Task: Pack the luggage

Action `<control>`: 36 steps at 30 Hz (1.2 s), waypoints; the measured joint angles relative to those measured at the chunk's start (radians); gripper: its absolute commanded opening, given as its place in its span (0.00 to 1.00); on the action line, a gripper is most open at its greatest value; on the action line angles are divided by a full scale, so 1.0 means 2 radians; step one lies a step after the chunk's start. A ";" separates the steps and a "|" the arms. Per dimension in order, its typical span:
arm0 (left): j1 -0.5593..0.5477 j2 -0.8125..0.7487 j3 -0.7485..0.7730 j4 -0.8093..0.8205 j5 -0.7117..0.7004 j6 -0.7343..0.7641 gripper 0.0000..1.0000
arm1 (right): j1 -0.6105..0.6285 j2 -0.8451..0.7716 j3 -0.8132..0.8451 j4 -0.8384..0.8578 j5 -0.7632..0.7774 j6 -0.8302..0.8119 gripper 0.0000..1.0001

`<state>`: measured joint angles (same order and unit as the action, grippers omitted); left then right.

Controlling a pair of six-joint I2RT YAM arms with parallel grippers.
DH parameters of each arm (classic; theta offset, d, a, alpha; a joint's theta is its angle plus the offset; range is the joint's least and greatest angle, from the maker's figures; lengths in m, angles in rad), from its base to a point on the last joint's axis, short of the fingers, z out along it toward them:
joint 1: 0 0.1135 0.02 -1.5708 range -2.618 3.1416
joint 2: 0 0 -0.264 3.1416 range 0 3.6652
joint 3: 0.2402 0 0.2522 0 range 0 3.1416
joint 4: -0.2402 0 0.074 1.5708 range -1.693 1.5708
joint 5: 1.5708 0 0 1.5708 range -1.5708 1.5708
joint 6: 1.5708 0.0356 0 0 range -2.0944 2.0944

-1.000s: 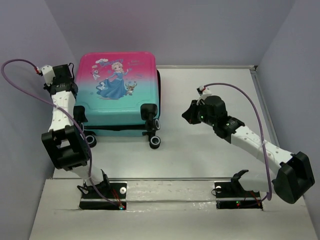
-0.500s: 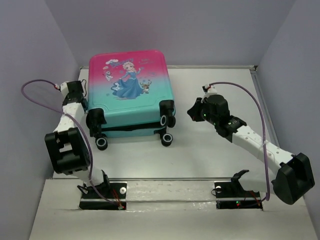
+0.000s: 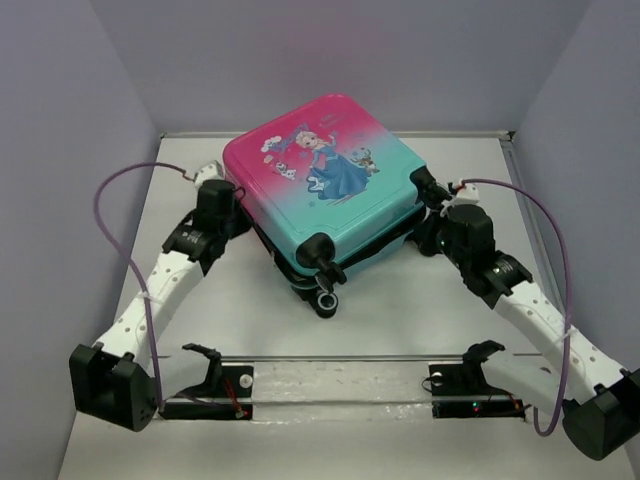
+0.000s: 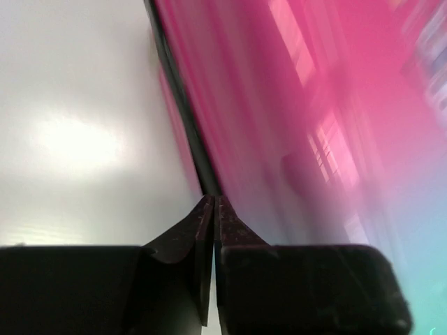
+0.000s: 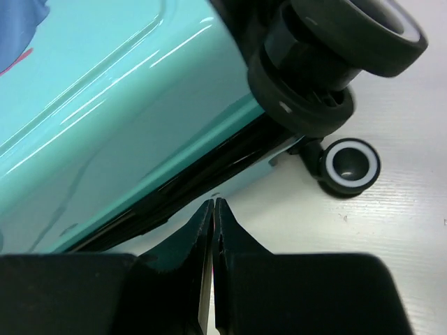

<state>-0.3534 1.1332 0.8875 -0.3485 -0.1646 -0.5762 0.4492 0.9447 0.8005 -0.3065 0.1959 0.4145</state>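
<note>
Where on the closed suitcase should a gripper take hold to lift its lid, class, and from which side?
Probably the upper shell's rim at the dark seam, approached low from the side: the luggage lies flat, and its broad, smooth top offers nothing narrow to pinch.
</note>
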 measured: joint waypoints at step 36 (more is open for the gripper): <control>0.190 0.484 0.365 0.168 0.155 0.031 0.28 | -0.003 0.255 0.065 0.043 -0.023 0.015 0.08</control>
<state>0.0269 2.1006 1.6180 -0.0120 0.1459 -0.5137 0.4435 1.4544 0.9314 -0.2195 0.1501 0.4438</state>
